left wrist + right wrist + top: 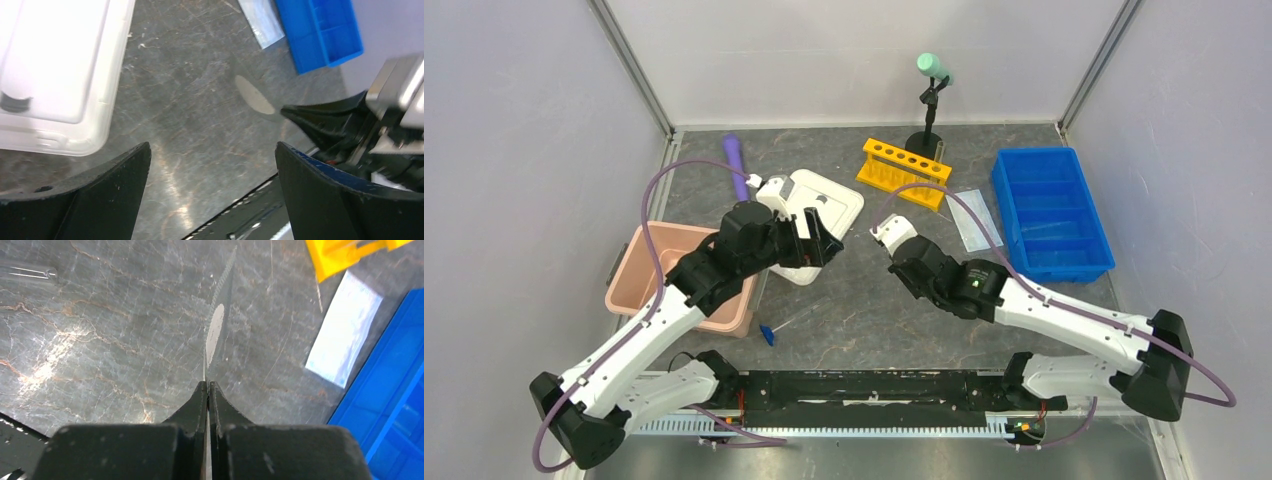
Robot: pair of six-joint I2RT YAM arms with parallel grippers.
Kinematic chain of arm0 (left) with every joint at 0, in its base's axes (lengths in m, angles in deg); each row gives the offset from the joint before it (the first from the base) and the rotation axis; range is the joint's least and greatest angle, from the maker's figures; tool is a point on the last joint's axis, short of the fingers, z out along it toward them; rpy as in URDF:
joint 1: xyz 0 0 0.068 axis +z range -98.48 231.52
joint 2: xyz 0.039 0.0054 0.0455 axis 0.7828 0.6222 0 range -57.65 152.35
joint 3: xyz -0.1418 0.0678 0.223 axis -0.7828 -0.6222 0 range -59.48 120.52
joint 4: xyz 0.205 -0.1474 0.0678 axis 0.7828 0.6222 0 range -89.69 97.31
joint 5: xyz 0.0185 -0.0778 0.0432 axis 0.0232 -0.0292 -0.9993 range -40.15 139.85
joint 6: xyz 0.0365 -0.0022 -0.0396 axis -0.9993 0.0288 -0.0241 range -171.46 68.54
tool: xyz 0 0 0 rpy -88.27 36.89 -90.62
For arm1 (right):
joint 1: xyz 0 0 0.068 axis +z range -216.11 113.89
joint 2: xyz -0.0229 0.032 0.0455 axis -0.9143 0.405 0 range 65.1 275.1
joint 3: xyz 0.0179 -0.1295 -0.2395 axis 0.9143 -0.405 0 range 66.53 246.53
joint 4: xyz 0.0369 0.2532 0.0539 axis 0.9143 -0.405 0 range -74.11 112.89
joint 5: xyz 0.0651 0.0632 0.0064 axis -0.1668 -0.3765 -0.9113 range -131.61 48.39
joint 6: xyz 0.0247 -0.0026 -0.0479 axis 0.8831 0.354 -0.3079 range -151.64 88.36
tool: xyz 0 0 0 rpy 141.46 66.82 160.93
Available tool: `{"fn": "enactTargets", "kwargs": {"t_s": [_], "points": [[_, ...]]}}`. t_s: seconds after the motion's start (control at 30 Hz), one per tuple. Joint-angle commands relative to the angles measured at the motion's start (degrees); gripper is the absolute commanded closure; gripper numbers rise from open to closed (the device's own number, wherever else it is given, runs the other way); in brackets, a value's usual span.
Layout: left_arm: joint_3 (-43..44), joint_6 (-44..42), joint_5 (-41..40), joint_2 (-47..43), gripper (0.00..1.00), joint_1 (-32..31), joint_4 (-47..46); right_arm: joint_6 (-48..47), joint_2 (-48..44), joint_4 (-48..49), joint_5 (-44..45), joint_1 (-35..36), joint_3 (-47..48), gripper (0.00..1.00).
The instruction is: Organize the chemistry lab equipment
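Two claws, one job, so here's how I'm reading it. My right claw (207, 385) is pressed together on the round clear dish (216, 332), pinching it by the near rim. The dish sticks straight out past the fingertips, edge-on to that wrist cam, with its white disc a little beyond the tips. My left claw (212, 165) is spread wide with nothing in it. It faces the right claw's tip, with the dish hanging in the gap between them. I can't tell how far the dish sits off the table.

My guess is the step is either dropping the dish in a bin or passing it across. Either way it's a thin pinch on slick plastic, so I'd go slow and skip any wrist flicks, since the dish could pivot in the grip.

If it's a drop-off, the blue bin (390, 390) is off to the right of the right claw, just past the pale blue face mask (345, 330). I'd swing over the mask rather than drag across it, level the dish, and only then let go, low over a compartment.

If it's a handover, I'd roll the left claw so its fingers line up with the dish's flat faces. Then I'd close on the far rim and let the right claw release only once that grip looks solid.

There's also a thin clear tube (30, 272) ahead and to the left of the right claw, which I'd steer clear of.
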Motion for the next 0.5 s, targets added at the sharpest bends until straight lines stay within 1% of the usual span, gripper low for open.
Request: {"fn": "enactTargets", "kwargs": {"t_s": [0.0, 0.13, 0.27, 0.37, 0.47], "points": [[-0.2, 16.0, 2.0, -0.3, 0.00, -0.2, -7.4, -9.1, -5.2, 11.9, 3.9, 2.2, -5.1, 1.00], [-3.4, 23.6, 3.0, 0.2, 0.00, -0.2, -13.3, -14.6, -9.7, 21.8, 4.7, 5.0, -10.6, 1.00], [-5.8, 26.0, 2.2, 2.0, 0.00, -0.2, -15.7, -19.7, -13.1, 31.2, 8.2, 10.3, -15.2, 1.00], [-6.4, 26.7, 3.5, 3.9, 0.00, -0.2, -16.2, -20.6, -12.7, 34.3, 11.0, 12.9, -15.1, 1.00], [-6.9, 27.7, 4.7, 5.3, 0.01, -0.2, -17.0, -21.5, -10.0, 35.2, 11.7, 14.5, -13.7, 0.99]]}}
